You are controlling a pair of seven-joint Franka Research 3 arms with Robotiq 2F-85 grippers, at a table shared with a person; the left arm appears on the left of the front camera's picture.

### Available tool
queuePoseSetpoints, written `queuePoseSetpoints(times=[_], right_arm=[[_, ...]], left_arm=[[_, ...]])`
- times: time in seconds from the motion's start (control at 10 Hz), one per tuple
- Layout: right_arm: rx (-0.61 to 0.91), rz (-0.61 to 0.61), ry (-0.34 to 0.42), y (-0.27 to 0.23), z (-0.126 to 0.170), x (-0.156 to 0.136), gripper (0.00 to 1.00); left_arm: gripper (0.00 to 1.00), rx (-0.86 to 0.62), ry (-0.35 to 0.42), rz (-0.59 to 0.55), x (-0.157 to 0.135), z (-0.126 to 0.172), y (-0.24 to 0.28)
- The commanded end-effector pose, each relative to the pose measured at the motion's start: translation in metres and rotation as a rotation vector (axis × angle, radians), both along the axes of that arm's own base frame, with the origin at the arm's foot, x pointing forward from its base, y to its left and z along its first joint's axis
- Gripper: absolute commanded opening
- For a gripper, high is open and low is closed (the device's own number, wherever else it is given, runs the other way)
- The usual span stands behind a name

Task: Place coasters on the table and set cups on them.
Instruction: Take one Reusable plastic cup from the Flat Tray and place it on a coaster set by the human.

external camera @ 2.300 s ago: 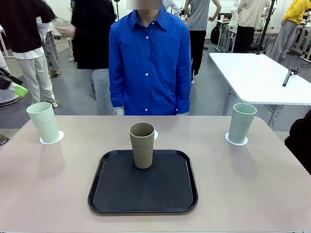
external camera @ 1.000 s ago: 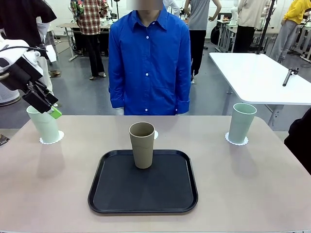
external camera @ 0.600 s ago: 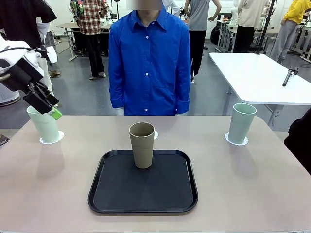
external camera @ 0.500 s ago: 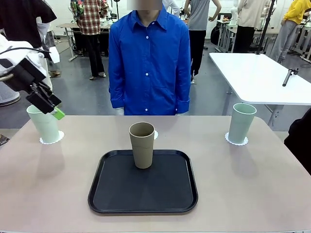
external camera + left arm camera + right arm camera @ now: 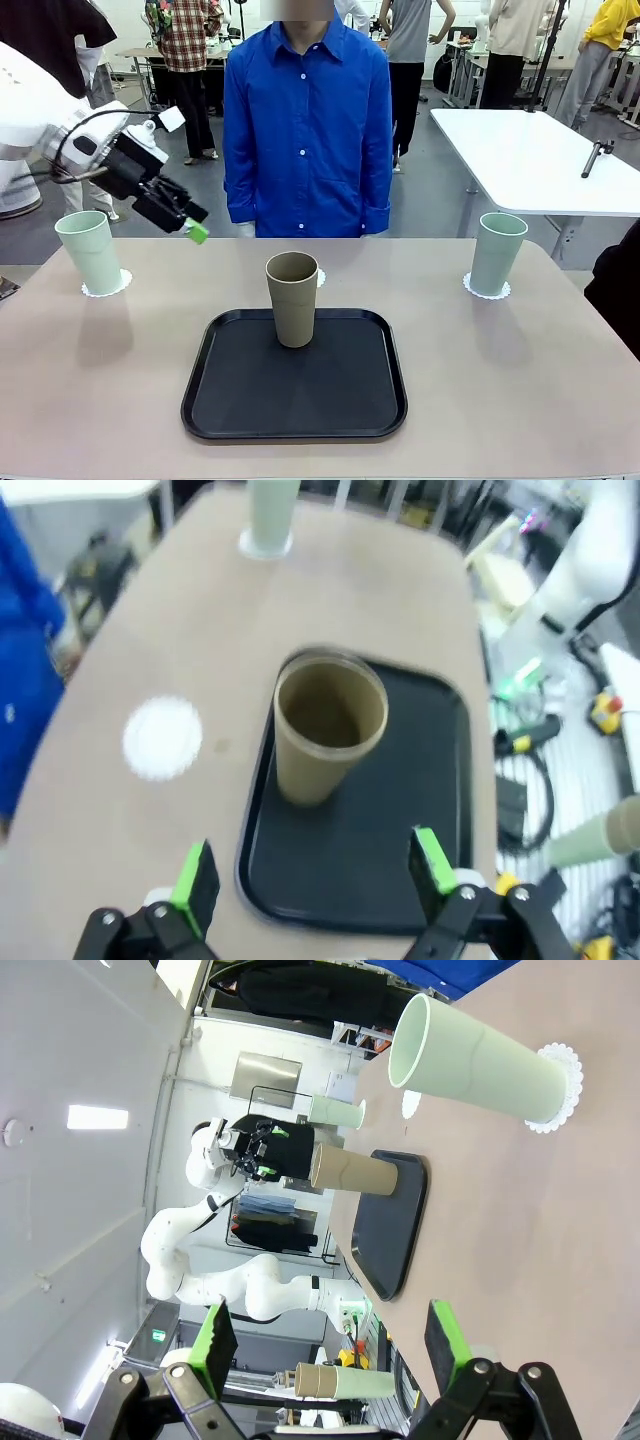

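Observation:
A tan-brown cup (image 5: 292, 298) stands upright at the far edge of the black tray (image 5: 250, 400). Just behind it on the table (image 5: 100, 380) lies a bare white coaster (image 5: 320, 278). One mint cup (image 5: 90, 250) sits on a coaster (image 5: 108, 289) at far left, another mint cup (image 5: 497, 253) on a coaster (image 5: 487, 291) at far right. My left gripper (image 5: 190, 225) hangs open in the air left of the tan cup. In its wrist view the tan cup (image 5: 328, 728) and bare coaster (image 5: 162, 738) lie beyond the left gripper (image 5: 312, 868). My right gripper (image 5: 330, 1333) is open and empty, short of the mint cup (image 5: 470, 1065).
A person in a blue shirt (image 5: 305, 120) stands at the table's far side, hands out of sight. A white table (image 5: 540, 160) stands behind at the right. Other people walk in the background. Bare tabletop lies on both sides of the tray.
My left gripper has swung right, from over the left mint cup toward the middle of the table, still open. The cups, coasters and tray have not moved.

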State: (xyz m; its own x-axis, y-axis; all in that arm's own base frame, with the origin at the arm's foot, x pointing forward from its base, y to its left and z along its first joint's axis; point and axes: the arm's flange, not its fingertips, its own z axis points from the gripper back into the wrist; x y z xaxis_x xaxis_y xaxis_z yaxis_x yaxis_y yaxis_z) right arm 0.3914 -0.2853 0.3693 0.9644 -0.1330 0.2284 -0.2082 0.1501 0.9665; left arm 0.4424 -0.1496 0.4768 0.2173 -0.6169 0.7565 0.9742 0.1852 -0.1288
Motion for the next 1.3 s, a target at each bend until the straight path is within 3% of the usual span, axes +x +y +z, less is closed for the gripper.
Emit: queuePoseSetpoints(times=[0.0, 0.2, 0.3, 0.5, 1.2], right_arm=[[0.003, 0.004, 0.004, 0.001, 0.001, -0.001, 1.0], [0.003, 0.004, 0.004, 0.001, 0.001, -0.001, 1.0], [0.003, 0.004, 0.004, 0.001, 0.001, -0.001, 1.0], [0.003, 0.004, 0.004, 0.001, 0.001, -0.001, 1.0], [0.003, 0.004, 0.004, 0.001, 0.001, -0.001, 1.0]], left_arm=[[1.0, -0.251, -0.003, -0.093, 0.012, -0.021, 0.001], [1.0, -0.453, -0.064, -0.122, 0.01, -0.038, -0.009], [1.0, -0.537, -0.092, -0.086, 0.012, -0.048, -0.011], [1.0, -0.542, -0.059, -0.054, 0.016, -0.062, -0.01], [1.0, -0.536, -0.052, -0.059, 0.016, -0.058, -0.01]])
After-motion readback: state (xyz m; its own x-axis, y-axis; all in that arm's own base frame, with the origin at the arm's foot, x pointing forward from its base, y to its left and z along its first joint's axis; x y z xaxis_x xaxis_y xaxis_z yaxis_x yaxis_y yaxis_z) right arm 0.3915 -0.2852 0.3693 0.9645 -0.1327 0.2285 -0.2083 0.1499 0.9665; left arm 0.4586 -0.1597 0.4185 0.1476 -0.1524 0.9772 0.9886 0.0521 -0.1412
